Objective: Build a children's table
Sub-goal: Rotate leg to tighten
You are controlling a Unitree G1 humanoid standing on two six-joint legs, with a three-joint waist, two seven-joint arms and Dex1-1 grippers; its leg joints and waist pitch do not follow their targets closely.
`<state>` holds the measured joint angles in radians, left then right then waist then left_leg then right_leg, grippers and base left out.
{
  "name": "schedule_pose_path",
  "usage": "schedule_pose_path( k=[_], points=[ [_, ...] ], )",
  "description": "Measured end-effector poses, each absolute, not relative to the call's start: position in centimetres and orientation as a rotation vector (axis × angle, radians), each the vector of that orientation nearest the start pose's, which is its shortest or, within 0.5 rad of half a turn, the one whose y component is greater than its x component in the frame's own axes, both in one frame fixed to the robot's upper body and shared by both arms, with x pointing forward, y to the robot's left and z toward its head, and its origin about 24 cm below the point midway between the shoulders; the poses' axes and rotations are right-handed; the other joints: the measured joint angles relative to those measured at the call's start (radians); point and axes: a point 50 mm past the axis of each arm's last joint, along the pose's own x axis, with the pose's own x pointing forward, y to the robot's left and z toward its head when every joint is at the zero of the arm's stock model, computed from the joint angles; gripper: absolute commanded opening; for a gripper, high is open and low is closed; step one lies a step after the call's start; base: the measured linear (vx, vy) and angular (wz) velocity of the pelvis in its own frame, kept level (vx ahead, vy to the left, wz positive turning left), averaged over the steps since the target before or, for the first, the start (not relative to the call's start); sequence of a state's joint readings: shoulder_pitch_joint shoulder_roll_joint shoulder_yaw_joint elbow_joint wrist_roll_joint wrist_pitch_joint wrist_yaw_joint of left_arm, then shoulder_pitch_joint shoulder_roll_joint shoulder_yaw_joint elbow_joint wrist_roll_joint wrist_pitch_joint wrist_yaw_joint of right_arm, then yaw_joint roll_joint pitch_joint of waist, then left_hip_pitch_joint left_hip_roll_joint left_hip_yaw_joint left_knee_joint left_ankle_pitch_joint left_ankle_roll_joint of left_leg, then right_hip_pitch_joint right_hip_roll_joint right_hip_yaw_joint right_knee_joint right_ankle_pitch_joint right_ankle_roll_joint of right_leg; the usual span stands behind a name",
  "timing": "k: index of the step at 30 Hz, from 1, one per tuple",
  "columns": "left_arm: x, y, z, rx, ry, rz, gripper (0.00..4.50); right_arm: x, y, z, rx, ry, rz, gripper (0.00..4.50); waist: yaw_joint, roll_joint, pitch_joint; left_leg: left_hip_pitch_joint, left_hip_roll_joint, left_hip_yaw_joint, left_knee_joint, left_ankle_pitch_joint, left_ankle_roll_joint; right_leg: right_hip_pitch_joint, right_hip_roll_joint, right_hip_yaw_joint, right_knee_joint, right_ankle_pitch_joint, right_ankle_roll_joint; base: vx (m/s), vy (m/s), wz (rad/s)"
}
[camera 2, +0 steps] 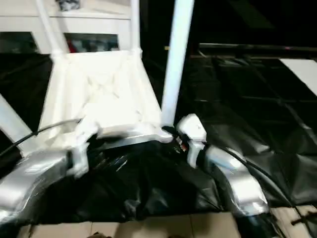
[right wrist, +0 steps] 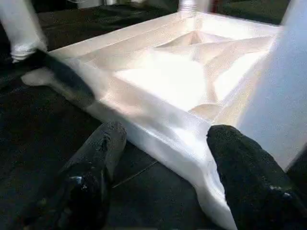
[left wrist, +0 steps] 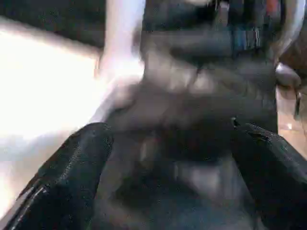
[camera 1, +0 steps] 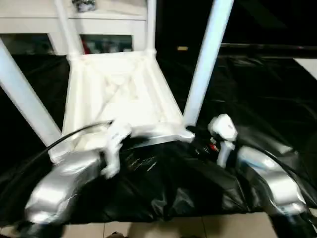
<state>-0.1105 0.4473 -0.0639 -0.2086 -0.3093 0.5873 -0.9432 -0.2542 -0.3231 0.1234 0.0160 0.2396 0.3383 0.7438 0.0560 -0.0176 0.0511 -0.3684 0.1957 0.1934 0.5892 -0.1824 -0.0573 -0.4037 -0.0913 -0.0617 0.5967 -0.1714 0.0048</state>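
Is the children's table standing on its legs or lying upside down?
Upside down: the children's table rests top-down on the black-covered work table, ribbed underside showing, legs pointing upward.

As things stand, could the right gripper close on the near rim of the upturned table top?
Probably yes. The right gripper is open with the table top's near rim between its fingers, nothing else in the gap. The leg at that corner stands just beside, so room is tight.

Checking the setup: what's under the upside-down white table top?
The table top lies ribbed side up on the black cover of the work table, four legs standing up from its corners. What lies beneath the top is hidden.
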Motion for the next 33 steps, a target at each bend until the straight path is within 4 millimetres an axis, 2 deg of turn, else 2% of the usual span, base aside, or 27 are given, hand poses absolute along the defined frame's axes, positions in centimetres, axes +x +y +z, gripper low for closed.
schedule_pose_path(
  k=[6, 9, 12, 17, 23, 27, 30, 33],
  points=[
    [21.8, 18.8, 6.3, 0.006, 0.486, -1.082, 4.48, 29.0, -13.3, 6.7, -0.061, 0.197, 0.871, 3.12, 0.000, 0.000, 0.000, 0.001, 0.000, 0.001, 0.000, 0.000, 0.000, 0.000, 0.000, 0.001, 0.000, 0.000, 0.000, 0.000, 0.000, 0.00],
    [20.9, 20.3, 6.1, 0.021, 0.542, -1.095, 4.48, 29.9, -13.2, 6.4, -0.048, 0.193, 0.855, 3.12, -0.007, -0.001, 0.000, 0.002, 0.000, 0.000, 0.000, 0.000, 0.000, 0.000, 0.000, 0.002, 0.000, -0.002, 0.003, 0.000, 0.000, 0.00],
    [20.4, 21.7, 6.6, 0.013, 0.549, -1.082, 4.48, 31.6, -13.9, 6.1, -0.018, 0.194, 0.743, 3.12, -0.017, -0.001, 0.000, 0.003, -0.001, 0.000, 0.000, 0.000, 0.000, 0.000, 0.000, 0.002, 0.000, -0.002, 0.003, -0.063, -0.003, -0.02],
    [18.4, 24.2, 6.8, -0.009, 0.611, -1.062, 4.48, 33.5, -15.8, 5.9, -0.028, 0.203, 0.550, 3.12, -0.018, -0.015, 0.007, 0.004, -0.002, -0.002, 0.001, 0.000, 0.000, 0.000, 0.000, 0.001, -0.001, -0.002, 0.003, -0.024, 0.001, -0.01],
    [17.4, 25.7, 8.3, 0.035, 0.622, -1.004, 4.48, 34.7, -17.7, 5.7, -0.046, 0.197, 0.401, 3.12, -0.020, -0.027, 0.008, 0.004, -0.003, -0.003, 0.003, 0.000, 0.000, 0.001, 0.000, 0.001, -0.004, -0.002, 0.004, 0.000, 0.000, 0.00],
    [17.8, 26.8, 9.5, 0.063, 0.553, -0.939, 4.48, 34.7, -19.1, 5.3, -0.064, 0.210, 0.337, 3.12, -0.022, -0.030, 0.008, 0.004, -0.003, -0.005, 0.003, 0.000, 0.000, 0.000, 0.000, 0.000, -0.006, -0.002, 0.004, 0.000, 0.000, 0.00],
    [20.5, 27.4, 11.6, 0.091, 0.330, -0.867, 4.48, 34.4, -19.2, 4.8, -0.058, 0.222, 0.342, 3.12, -0.020, -0.032, 0.008, 0.004, -0.004, -0.010, 0.003, 0.000, 0.000, 0.001, 0.000, -0.003, -0.007, -0.002, 0.004, 0.000, 0.000, 0.00],
    [21.6, 27.3, 12.5, 0.087, 0.232, -0.844, 4.48, 33.5, -19.3, 3.8, -0.054, 0.254, 0.357, 3.12, -0.023, -0.032, 0.008, 0.005, -0.006, -0.014, 0.003, 0.000, 0.000, 0.002, 0.000, -0.004, -0.009, -0.002, 0.004, 0.000, 0.000, 0.00]
  ],
)
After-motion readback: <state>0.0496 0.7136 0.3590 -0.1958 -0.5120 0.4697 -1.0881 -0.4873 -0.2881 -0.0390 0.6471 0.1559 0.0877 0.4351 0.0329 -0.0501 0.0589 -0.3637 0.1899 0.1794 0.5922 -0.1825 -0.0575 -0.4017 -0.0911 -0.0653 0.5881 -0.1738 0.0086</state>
